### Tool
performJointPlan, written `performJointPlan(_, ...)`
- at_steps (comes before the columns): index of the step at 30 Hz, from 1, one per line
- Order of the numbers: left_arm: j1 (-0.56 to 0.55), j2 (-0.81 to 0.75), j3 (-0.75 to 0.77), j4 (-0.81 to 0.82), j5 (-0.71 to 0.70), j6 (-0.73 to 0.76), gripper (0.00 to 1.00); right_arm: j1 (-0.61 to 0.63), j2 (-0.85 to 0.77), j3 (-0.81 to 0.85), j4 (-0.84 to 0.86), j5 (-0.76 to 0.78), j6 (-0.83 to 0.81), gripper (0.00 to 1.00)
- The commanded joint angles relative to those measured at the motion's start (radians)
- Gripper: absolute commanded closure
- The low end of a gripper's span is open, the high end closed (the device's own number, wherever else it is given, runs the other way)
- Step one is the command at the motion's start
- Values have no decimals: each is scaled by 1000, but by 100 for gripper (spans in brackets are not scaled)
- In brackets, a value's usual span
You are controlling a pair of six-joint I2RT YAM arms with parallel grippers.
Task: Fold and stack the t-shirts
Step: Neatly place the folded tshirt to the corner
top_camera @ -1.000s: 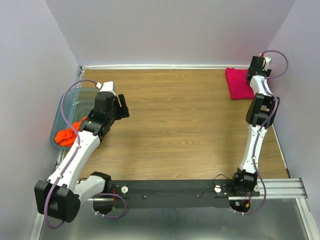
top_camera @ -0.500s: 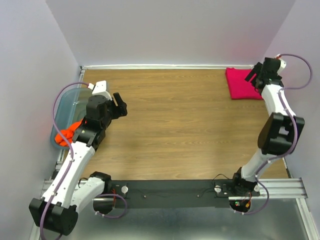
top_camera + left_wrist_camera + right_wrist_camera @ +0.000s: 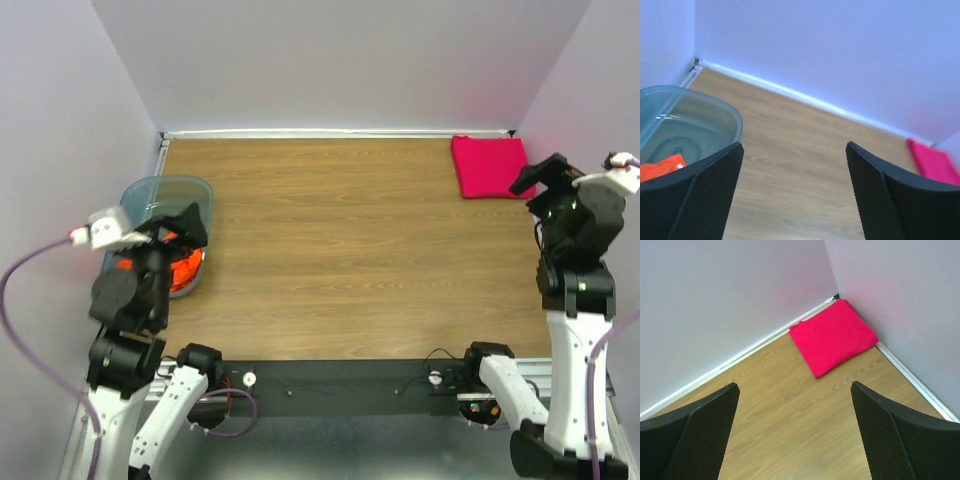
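The magenta-pink t-shirt point(image 3: 487, 165) lies folded in the table's far right corner; it also shows in the right wrist view point(image 3: 832, 336) and at the edge of the left wrist view point(image 3: 935, 162). The orange t-shirt point(image 3: 180, 270) lies bunched in the blue-grey plastic bin point(image 3: 168, 192) at the left; a corner shows in the left wrist view point(image 3: 662, 166). My left gripper point(image 3: 175, 225) is open and empty, raised above the bin point(image 3: 795, 190). My right gripper point(image 3: 540, 180) is open and empty, raised near the pink shirt point(image 3: 795, 432).
Wooden tabletop point(image 3: 350, 250) with pale walls on three sides and a white strip along the back edge point(image 3: 330, 133). A black rail point(image 3: 340, 385) with both arm bases runs along the near edge.
Both arms have drawn back toward their bases and risen. The left gripper moved from over the table beside the bin to above it; the right gripper moved away from the pink shirt.
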Motion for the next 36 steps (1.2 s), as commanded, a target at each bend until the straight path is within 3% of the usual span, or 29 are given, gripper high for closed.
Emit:
performJointPlan(1, 4, -164, -36, -29, -127, -13, 1, 39, -154, -71, -130, 104, -67, 0)
performJointPlan(4, 2, -264, -53, -51, -195, 4, 1, 41, -333, -116, -130, 109, -128, 0)
performJointPlan(10, 2, -326, -47, -71, -246, -2, 1, 113, -441, -142, -183, 170, -176, 0)
performJointPlan(19, 4, -334, -81, -91, -264, -99, 1, 130, -446, -165, -181, 92, -190, 0)
performJointPlan(36, 2, -321, -150, -32, -250, -128, 1, 165, -478, -179, -157, 14, -245, 0)
